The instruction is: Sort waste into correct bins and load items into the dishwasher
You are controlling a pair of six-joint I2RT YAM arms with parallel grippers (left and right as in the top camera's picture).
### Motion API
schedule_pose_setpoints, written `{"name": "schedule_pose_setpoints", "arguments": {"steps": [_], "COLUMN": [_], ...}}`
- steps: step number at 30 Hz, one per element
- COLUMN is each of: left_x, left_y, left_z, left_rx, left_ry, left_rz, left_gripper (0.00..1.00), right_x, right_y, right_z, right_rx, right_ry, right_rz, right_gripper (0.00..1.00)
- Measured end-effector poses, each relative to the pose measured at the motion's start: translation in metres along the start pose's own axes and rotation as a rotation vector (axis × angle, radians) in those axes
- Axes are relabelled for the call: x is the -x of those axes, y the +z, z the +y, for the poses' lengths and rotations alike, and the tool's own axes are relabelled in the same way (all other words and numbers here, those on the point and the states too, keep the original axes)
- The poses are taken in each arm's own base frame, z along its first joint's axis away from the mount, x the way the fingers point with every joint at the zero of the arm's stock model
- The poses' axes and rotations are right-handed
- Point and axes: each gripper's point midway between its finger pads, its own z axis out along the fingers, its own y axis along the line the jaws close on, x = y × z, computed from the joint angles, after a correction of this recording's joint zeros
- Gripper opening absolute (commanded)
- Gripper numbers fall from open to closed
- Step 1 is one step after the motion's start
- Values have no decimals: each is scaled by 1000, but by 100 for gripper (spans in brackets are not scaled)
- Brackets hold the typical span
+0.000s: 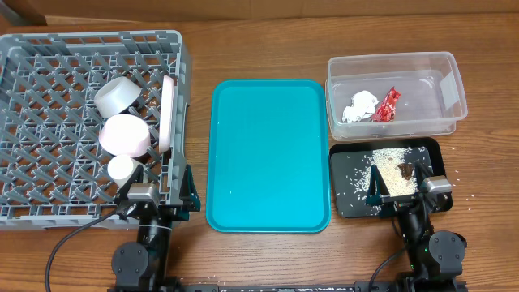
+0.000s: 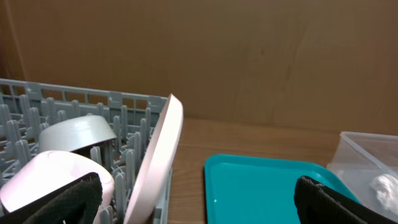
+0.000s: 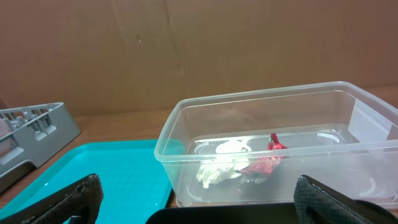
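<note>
The grey dish rack at the left holds a pale bowl, a pink-and-white bowl, a small white cup and a white plate on edge. The left wrist view shows the plate and both bowls. The clear tub holds the white napkin and the red wrapper. The black tray carries rice and a brown scrap. My left gripper is open and empty by the rack's front right corner. My right gripper is open and empty over the black tray's front edge. No chopsticks show.
A large teal tray lies between the rack and the bins, bare but for a grain or two. A few rice grains lie on the wooden table right of the black tray. A brown cardboard wall stands behind the table.
</note>
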Motion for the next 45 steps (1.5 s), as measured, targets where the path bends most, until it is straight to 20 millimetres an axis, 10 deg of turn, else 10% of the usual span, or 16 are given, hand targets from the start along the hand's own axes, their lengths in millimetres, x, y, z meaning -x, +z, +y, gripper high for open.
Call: {"name": "schedule_pose_setpoints", "arguments": {"steps": [10,45], "left_x": [-51,-51], "left_y": [5,5], "left_z": [3,1], "left_rx": [-25,-37], "left_ry": [-2,-3], "left_rz": [104,103], "left_gripper": [100,100], "right_x": [0,0], "right_y": [0,0], "right_z": [0,0], "right_rx": [0,1], "right_ry": [0,0], "right_rz": [0,0], "right_gripper": [100,100]}}
